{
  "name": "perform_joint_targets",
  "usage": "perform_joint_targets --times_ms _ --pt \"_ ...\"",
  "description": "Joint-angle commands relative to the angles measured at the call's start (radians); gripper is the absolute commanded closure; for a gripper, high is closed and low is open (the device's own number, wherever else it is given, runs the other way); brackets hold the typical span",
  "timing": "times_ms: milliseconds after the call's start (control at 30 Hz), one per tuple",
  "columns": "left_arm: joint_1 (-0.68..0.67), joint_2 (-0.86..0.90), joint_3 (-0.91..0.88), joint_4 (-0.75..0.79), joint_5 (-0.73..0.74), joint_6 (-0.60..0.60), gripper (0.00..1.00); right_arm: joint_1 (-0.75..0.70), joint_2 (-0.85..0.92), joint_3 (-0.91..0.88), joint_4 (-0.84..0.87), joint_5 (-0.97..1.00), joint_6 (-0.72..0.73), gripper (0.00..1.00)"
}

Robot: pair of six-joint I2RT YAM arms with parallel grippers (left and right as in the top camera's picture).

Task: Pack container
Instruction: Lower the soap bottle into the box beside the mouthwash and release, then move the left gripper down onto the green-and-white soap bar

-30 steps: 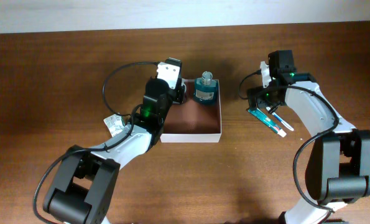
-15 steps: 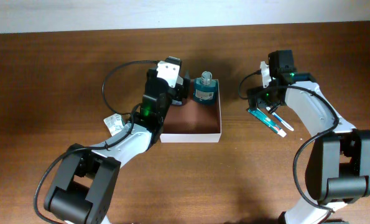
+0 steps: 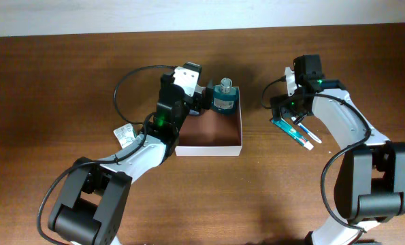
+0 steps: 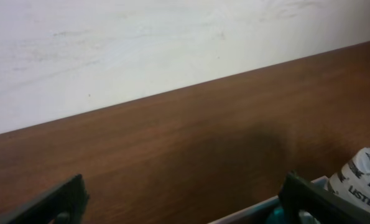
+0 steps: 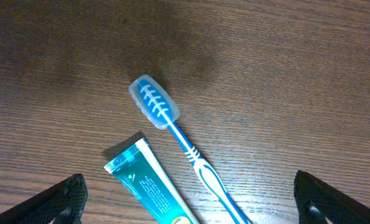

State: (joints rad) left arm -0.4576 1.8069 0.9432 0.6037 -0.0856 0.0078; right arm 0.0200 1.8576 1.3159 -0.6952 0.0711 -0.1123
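Two sets of jaws stand open: we see the left gripper's (image 3: 205, 96) have spread since a second ago, beside the unmoved teal bottle (image 3: 224, 96) in the container's (image 3: 212, 131) far corner, mid-tabletop (image 3: 59, 82). The right gripper's (image 3: 292, 103) stay wide above the toothbrush (image 5: 172, 134) and toothpaste (image 5: 150, 186).

I am seeing a toothbrush (image 5: 186, 149) showing blue and white stripes, with see-through pale blue over its bristles, and a teal-and-white toothpaste tube (image 5: 148, 186). The table (image 5: 296, 74) is showing dark brown wood grain. The container (image 3: 209, 150) is showing white walls and a reddish-brown inside, and the bottle (image 3: 224, 97) is gleaming teal.
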Motion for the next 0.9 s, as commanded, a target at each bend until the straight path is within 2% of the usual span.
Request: perform_joint_targets --times_ms 0,500,633,867 --pt "0.007 -0.048 0.029 -0.021 0.038 0.008 0.01 -0.003 -0.016 -0.005 0.000 0.009 -0.003 0.01" --pt "0.014 -0.284 0.029 -0.143 0.015 0.009 0.00 -0.003 -0.016 -0.005 0.000 0.009 -0.003 0.01" --pt "0.051 -0.385 0.029 -0.283 -0.071 0.007 0.01 -0.003 -0.016 -0.005 0.000 0.009 -0.003 0.02" --pt "0.182 -0.528 0.029 -0.618 -0.121 -0.123 0.01 -0.003 -0.016 -0.005 0.000 0.009 -0.003 0.01"
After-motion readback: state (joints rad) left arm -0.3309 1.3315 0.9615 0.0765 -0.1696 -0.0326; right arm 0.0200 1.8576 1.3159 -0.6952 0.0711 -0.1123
